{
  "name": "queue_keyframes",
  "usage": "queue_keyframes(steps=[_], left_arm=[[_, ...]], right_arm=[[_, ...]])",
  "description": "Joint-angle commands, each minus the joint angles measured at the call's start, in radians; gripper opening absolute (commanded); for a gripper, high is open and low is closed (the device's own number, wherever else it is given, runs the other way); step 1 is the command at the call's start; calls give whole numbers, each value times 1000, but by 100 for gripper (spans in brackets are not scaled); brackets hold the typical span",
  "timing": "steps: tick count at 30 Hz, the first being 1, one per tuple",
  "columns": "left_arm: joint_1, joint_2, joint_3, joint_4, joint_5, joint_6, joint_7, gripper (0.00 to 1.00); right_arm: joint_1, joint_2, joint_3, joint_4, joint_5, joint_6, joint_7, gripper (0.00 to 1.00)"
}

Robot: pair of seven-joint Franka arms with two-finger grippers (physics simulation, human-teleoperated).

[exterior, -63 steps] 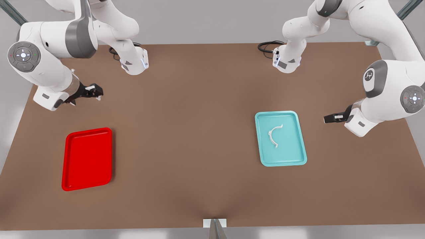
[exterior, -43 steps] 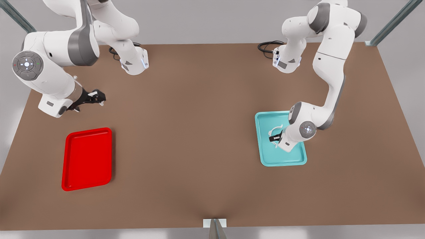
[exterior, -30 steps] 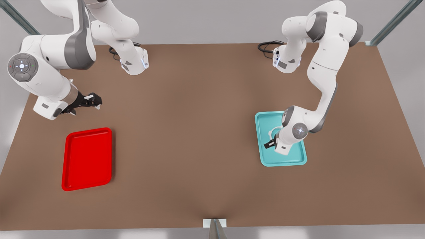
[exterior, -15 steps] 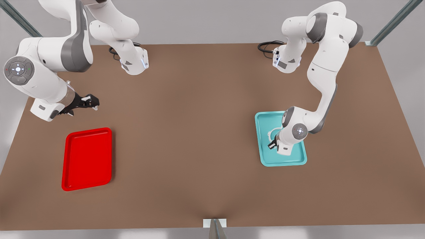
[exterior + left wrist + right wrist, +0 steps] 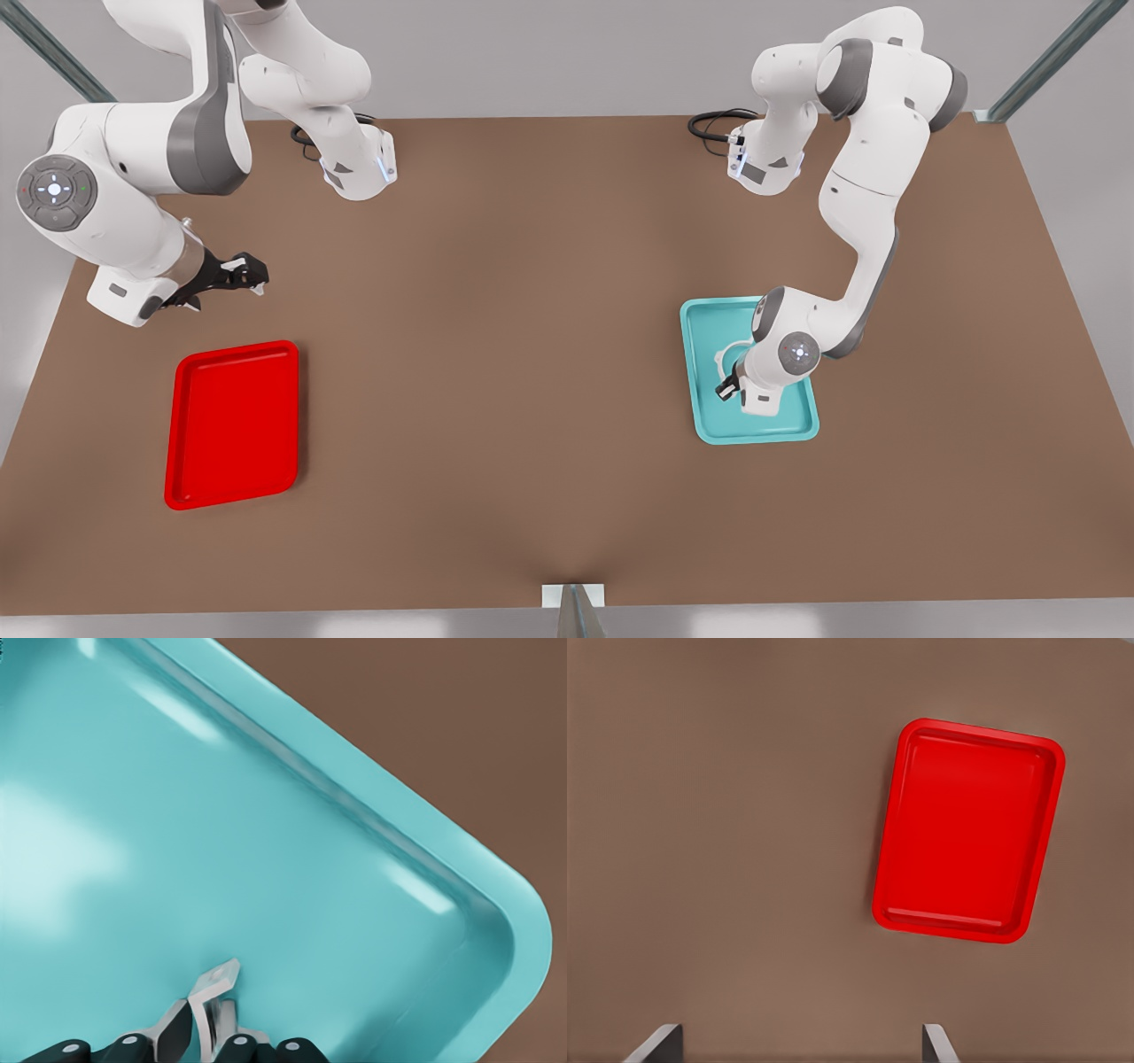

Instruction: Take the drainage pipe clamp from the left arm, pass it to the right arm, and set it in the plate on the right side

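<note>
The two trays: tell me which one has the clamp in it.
The teal tray, on the front view's right. The drainage pipe clamp lies in it, with the left gripper closing around it. The red plate holds nothing.

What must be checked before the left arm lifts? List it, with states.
1. Left claw on the clamp: ok, its fingers close on one tabbed end.
2. Clamp clear of the teal tray: cannot tell; the claw sits low over the tray floor.
3. Right claw ready to receive: ok, its fingers stand wide apart.
4. Right arm at a handover spot: not ok; it waits at the front view's left, far from the left claw.
5. Plate free: ok, nothing lies in it.
</note>
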Motion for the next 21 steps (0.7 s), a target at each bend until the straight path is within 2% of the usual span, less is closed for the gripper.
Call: queue_keyframes(steps=[1, 8, 11, 12, 13, 15, 18, 21], left_arm=[[0, -1, 1, 1, -3, 0, -85, 21], [2, -24, 9, 47, -2, -78, -80, 21], [0, -81, 10, 54, -25, -126, -178, 21], [-6, -69, 2, 162, -20, -296, -258, 21], [-24, -55, -1, 244, -19, -387, -306, 21], [-98, -49, -1, 330, -28, -445, -456, 21], [-233, 88, -2, 594, -39, -555, -812, 21], [-288, 172, -67, 771, -77, -543, -1217, 21]], right_arm=[[-1, -1, 0, 0, 1, -1, -9, 100], [-1, -1, 0, 0, 4, -1, -17, 100], [-1, 0, 0, 0, 4, -1, -17, 100], [-1, 0, 0, 0, 4, -1, -17, 100], [-1, 0, 0, 0, 4, -1, -17, 100], [-1, 0, 0, 0, 4, -1, -17, 100], [-4, 0, 0, -1, 5, -2, -23, 100], [-4, 0, -2, 0, 5, -4, -25, 100]])
